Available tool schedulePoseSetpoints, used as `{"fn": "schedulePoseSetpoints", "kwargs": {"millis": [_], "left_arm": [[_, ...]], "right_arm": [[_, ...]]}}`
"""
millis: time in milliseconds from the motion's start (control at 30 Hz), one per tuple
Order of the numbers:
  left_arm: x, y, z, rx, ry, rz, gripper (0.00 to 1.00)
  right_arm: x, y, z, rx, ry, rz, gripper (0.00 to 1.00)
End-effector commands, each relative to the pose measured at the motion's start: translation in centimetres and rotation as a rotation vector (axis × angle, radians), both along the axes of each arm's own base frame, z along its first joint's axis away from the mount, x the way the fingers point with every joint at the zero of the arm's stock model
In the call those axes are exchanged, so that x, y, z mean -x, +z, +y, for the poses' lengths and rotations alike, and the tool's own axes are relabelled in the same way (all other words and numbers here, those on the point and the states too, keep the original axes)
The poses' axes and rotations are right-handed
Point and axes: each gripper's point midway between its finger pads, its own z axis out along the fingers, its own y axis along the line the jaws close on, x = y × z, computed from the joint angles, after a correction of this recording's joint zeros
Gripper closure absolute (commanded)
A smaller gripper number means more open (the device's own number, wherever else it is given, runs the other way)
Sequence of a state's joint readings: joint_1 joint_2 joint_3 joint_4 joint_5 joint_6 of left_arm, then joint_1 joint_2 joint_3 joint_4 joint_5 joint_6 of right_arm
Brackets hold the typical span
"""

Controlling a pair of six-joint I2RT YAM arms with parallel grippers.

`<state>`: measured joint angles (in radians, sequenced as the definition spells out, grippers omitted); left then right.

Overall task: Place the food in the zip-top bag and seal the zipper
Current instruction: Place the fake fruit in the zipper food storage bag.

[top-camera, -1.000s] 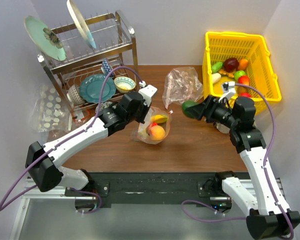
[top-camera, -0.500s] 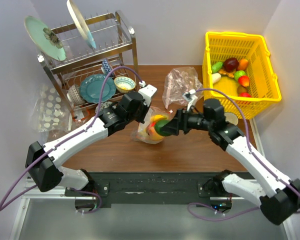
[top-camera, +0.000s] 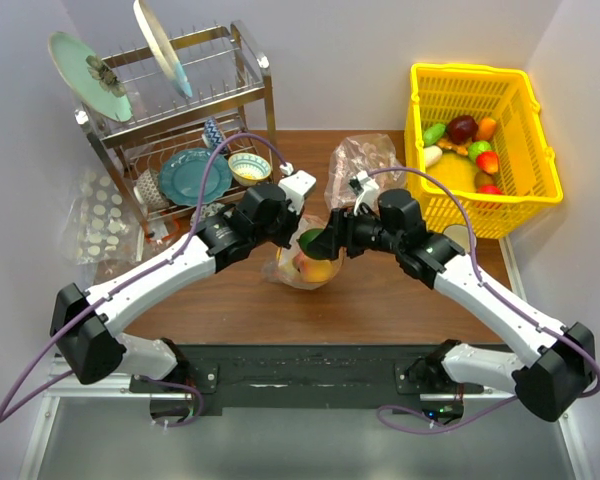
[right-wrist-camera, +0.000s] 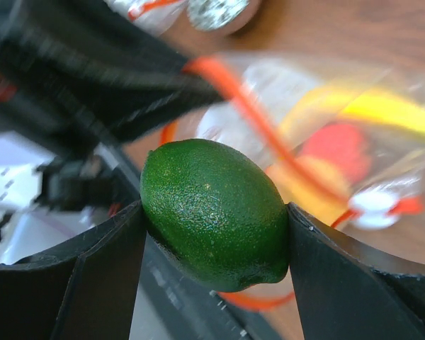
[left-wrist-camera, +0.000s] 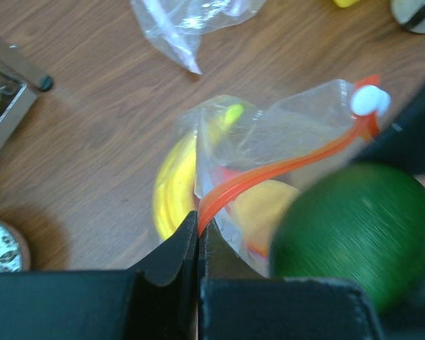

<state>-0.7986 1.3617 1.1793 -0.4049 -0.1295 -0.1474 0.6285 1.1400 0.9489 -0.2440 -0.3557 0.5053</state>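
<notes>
The clear zip-top bag (top-camera: pixel 298 268) lies mid-table with a yellow banana (left-wrist-camera: pixel 171 180), an orange (top-camera: pixel 316 267) and a red piece inside. My left gripper (left-wrist-camera: pixel 197 221) is shut on the red-orange zipper (left-wrist-camera: pixel 283 166) at the bag's mouth and holds that edge up. The strip's white end piece (left-wrist-camera: pixel 370 100) shows at the far end. My right gripper (right-wrist-camera: pixel 216 216) is shut on a green lime (right-wrist-camera: pixel 214 212), its fingers pressed against both sides. The lime (top-camera: pixel 311 240) hangs right over the bag's mouth, close to the left gripper (top-camera: pixel 288 236).
A yellow basket (top-camera: pixel 417 110) with several more toy foods stands at the back right. A pinkish clear bag (top-camera: pixel 365 165) lies behind the right arm. A dish rack (top-camera: pixel 180 130) with plates and a bowl (top-camera: pixel 250 167) fills the back left, with a dotted bag (top-camera: pixel 100 215) beside it.
My right arm has carried the green lime leftwards from beside the basket to the bag's mouth. The left gripper has kept its hold on the zipper.
</notes>
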Motion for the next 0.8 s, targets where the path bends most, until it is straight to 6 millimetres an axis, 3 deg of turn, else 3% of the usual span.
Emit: {"fn": "schedulePoseSetpoints", "kwargs": {"millis": [0, 33, 67, 100, 267, 433, 600, 667, 767], "left_arm": [[0.9, 2.8, -1.4, 0.126, -0.07, -0.025, 1.0], [0.9, 2.8, -1.3, 0.127, -0.07, -0.026, 1.0], [0.9, 3.0, -1.3, 0.13, -0.067, -0.032, 1.0], [0.9, 3.3, -1.1, 0.136, -0.064, -0.041, 1.0], [0.7, 3.6, -0.6, 0.136, -0.045, -0.052, 1.0], [0.5, 3.3, -0.3, 0.123, -0.03, -0.047, 1.0], [0.3, 3.6, 0.0, 0.123, -0.015, -0.051, 1.0], [0.2, 3.7, 0.1, 0.127, -0.012, -0.052, 1.0], [0.1, 3.8, 0.3, 0.134, -0.009, -0.052, 1.0]], "right_arm": [[-2.9, 1.5, -0.7, 0.049, -0.104, -0.1, 0.34], [-3.1, 1.4, -0.8, 0.057, -0.117, -0.1, 0.29], [-3.2, 1.3, -0.9, 0.062, -0.122, -0.098, 0.14], [-3.4, 1.2, -0.8, 0.063, -0.128, -0.093, 0.08], [-3.0, 1.8, -1.1, 0.062, -0.133, -0.088, 0.01], [-1.5, 3.0, -2.7, 0.066, -0.167, -0.07, 0.09], [-0.5, 0.0, -5.3, 0.154, -0.247, -0.009, 0.19], [-0.4, -1.2, -5.4, 0.171, -0.25, 0.012, 0.29], [-0.4, -3.0, -5.2, 0.189, -0.245, 0.046, 0.36]]}}
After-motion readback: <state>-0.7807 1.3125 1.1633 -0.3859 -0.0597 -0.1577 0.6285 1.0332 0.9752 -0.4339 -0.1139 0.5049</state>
